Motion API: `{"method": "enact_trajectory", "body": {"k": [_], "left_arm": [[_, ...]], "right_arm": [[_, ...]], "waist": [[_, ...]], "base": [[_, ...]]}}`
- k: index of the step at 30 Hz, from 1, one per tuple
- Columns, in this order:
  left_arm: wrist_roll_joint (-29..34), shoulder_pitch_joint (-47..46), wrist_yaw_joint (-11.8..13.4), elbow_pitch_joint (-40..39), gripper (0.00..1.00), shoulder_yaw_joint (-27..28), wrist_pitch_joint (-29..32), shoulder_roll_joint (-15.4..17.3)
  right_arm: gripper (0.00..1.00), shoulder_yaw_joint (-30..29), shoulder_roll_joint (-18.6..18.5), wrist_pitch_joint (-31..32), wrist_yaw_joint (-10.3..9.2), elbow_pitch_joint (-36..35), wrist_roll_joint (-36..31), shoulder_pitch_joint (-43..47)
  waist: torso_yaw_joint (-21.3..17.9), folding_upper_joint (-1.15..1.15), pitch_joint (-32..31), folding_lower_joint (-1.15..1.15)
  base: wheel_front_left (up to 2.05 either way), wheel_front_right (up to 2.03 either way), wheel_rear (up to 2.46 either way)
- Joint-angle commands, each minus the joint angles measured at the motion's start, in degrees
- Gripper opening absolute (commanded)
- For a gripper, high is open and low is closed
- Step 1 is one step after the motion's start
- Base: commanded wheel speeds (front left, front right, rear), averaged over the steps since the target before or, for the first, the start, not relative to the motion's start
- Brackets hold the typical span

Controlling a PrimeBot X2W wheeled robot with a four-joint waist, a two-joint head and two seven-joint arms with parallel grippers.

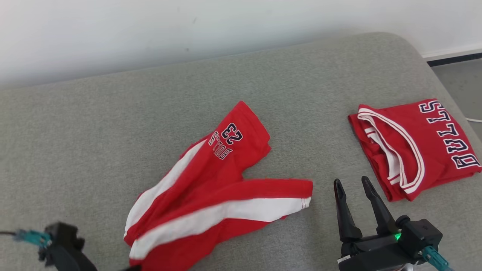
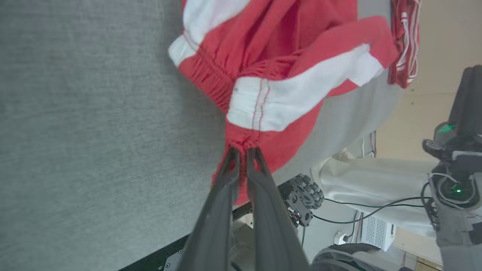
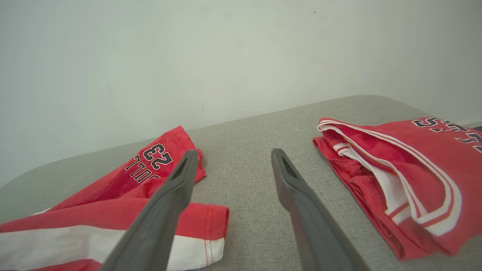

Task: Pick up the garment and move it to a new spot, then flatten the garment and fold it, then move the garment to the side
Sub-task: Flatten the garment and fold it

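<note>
The garment, red shorts [image 1: 211, 180] with white side stripes and "BULLS 23" print, lies crumpled on the grey cushioned surface [image 1: 113, 124], its near end at the front edge. My left gripper [image 2: 243, 150] is shut on the gathered red waistband of the shorts [image 2: 278, 75], at the surface's front edge. The left arm's dark wrist [image 1: 62, 244] sits at the lower left. My right gripper [image 1: 352, 184] hovers open and holds nothing, just right of the shorts' leg hem [image 3: 211, 233]. Its fingers [image 3: 169, 195] point toward the wall.
A folded red "BULLS" jersey [image 1: 414, 146] lies at the right end of the surface, close to my right gripper. A pale wall runs behind. The surface rounds off at the far right corner, with floor beyond. My own base and cables [image 2: 361, 210] sit below the front edge.
</note>
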Motion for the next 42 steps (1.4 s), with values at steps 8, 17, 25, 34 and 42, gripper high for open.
{"method": "enact_trajectory", "body": {"k": [8,17,25,34,42], "left_arm": [[12.45,1.18,-4.64,5.41,0.93,-4.87,-11.08,-2.43],[13.46,1.27,-5.76,8.27,1.0,-3.79,-18.18,-5.66],[2.2,1.11,-3.54,-0.31,1.0,3.71,-12.47,-2.85],[-3.3,-11.56,-0.46,8.95,1.0,4.26,-6.16,-2.55],[-1.8,-14.56,0.98,12.72,1.0,1.56,-0.44,1.04]], "right_arm": [[1.0,-0.37,0.01,0.02,-0.13,-0.32,-0.83,-0.19],[1.0,-0.72,0.01,0.02,-0.13,0.44,-1.59,0.99],[1.0,-0.59,0.0,0.03,-0.13,0.1,-1.19,0.89],[1.0,1.2,0.0,0.02,-0.13,0.02,-0.91,-1.89],[1.0,1.09,0.0,0.02,-0.13,-0.27,0.01,-2.27]], "waist": [[2.55,0.0,0.94,0.0],[4.07,0.0,-0.83,0.0],[4.95,0.0,-1.06,0.0],[3.08,0.0,1.55,0.0],[-0.28,0.0,3.26,0.0]], "base": [[0.0,0.0,0.0],[0.0,0.0,0.0],[0.0,0.0,0.0],[0.0,0.0,0.0],[0.0,0.0,0.0]]}}
